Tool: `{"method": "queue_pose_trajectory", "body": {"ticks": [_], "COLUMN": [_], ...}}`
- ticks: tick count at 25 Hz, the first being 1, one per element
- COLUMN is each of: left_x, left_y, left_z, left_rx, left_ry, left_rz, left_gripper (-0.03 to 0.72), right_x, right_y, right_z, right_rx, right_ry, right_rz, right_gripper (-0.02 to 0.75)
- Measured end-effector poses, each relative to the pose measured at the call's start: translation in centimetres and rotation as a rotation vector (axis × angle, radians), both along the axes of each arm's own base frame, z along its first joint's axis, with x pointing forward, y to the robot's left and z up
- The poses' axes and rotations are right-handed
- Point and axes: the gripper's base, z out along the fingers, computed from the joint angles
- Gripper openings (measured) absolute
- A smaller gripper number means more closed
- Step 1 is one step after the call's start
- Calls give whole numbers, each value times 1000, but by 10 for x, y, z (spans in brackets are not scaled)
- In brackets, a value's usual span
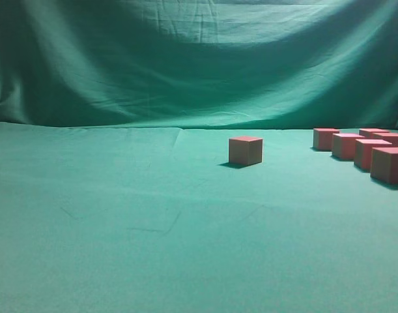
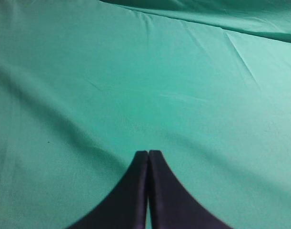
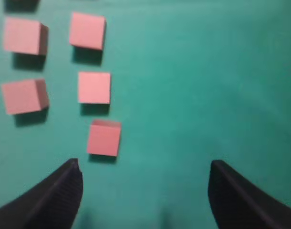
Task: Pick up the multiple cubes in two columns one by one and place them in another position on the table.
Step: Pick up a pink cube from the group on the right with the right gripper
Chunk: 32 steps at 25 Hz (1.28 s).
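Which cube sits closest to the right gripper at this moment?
The lowest cube in the right-hand column of the right wrist view, just above the left finger of the open right gripper. The other four visible cubes lie farther up the frame.

A: Which cubes [image 1: 381, 151] get lost? 
B: At the exterior view's right edge the cluster overlaps, rear ones half hidden, one cut off. 
A: And the right wrist view? 
B: A shadow at the top-left corner shows, its cube out of frame; both gripper fingers [image 3: 50, 200] run off the bottom, blurred.
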Motion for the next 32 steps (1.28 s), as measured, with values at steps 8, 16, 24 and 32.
{"method": "queue_pose_trajectory", "body": {"ticks": [8, 16, 24, 32], "left_x": [0, 0, 0, 0], "left_y": [0, 0, 0, 0], "left_z": [0, 0, 0, 0], "left_rx": [0, 0, 0, 0], "left_ry": [0, 0, 0, 0], "left_rz": [0, 0, 0, 0], "left_gripper": [0, 0, 0, 0], "right_x": [-18, -5, 3, 6], "right_y": [4, 6, 6, 22], "right_z": [-81, -121, -140, -120], "right_rx": [127, 135, 131, 126], "right_ry": [40, 57, 85, 160], "right_rz": [-27, 5, 14, 98], "right_gripper": [540, 540, 275, 262]}}
